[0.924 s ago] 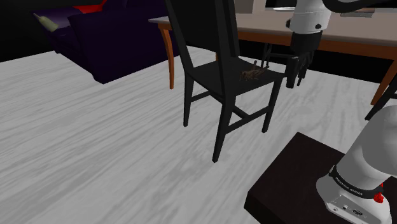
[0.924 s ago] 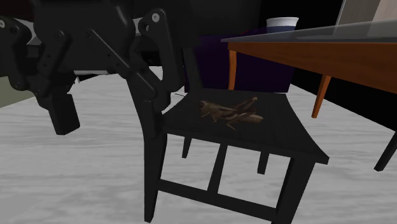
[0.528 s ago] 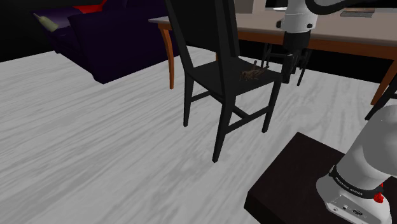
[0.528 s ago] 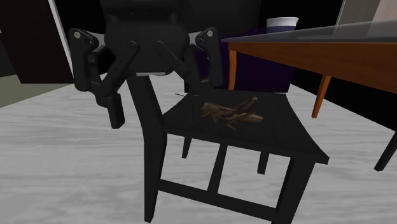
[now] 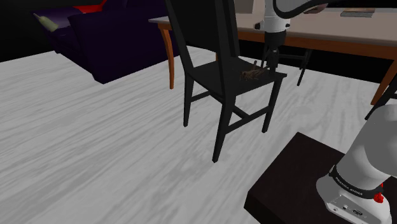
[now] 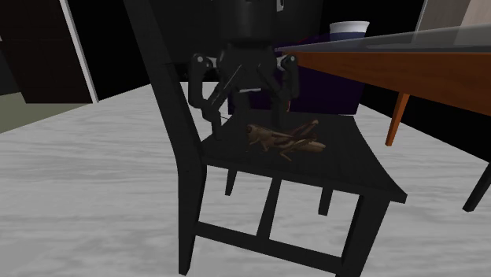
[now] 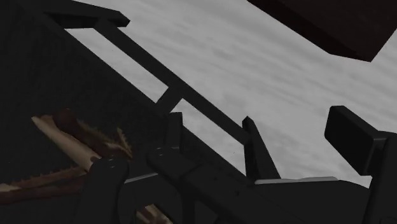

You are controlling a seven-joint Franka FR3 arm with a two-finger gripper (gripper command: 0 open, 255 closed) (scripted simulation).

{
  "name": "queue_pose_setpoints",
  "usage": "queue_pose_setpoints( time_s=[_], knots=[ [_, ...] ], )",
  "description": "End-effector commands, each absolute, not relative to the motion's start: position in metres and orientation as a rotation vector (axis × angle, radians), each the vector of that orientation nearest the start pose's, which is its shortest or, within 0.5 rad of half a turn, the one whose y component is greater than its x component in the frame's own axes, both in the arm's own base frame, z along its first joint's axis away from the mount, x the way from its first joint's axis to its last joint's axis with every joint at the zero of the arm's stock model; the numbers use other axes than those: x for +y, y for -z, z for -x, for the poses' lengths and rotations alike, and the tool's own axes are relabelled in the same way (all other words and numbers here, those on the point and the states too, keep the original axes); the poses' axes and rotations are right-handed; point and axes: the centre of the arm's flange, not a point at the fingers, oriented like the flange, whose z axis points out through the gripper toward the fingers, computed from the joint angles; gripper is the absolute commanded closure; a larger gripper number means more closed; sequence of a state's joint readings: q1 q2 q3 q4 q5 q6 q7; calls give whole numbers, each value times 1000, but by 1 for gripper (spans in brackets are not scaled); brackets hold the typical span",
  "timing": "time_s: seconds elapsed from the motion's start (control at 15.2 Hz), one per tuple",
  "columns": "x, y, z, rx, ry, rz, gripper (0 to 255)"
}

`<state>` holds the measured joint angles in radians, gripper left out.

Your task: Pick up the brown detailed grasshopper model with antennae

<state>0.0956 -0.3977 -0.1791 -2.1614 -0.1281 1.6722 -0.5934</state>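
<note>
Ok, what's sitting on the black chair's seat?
A brown grasshopper model lies on the seat. The chair's back post covers the seat's rear edge.

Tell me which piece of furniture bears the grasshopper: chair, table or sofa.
The black chair: the brown grasshopper lies on its seat. The brown-legged table stands beside it and the dark purple sofa farther off, neither bearing it.

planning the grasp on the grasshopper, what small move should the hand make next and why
Probably slide the open hand across over the grasshopper before lowering. In the second exterior view the hand hangs at the far edge of the chair seat, just beyond the insect's head end, touching nothing. In the wrist view the insect sits off toward one finger, not centred.
</note>
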Motion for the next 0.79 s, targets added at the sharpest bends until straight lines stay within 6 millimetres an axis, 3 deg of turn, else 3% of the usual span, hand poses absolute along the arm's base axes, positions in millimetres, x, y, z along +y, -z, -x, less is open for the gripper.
queue_pose_setpoints(
  time_s=[0.0, 0.46, 0.73],
  knots=[
    [-64, -538, -450, -1002, -178, 2999, 0],
    [-65, -520, -538, -1464, -188, 2802, 0],
    [-65, -499, -538, -1464, -188, 2802, 0]
  ],
)
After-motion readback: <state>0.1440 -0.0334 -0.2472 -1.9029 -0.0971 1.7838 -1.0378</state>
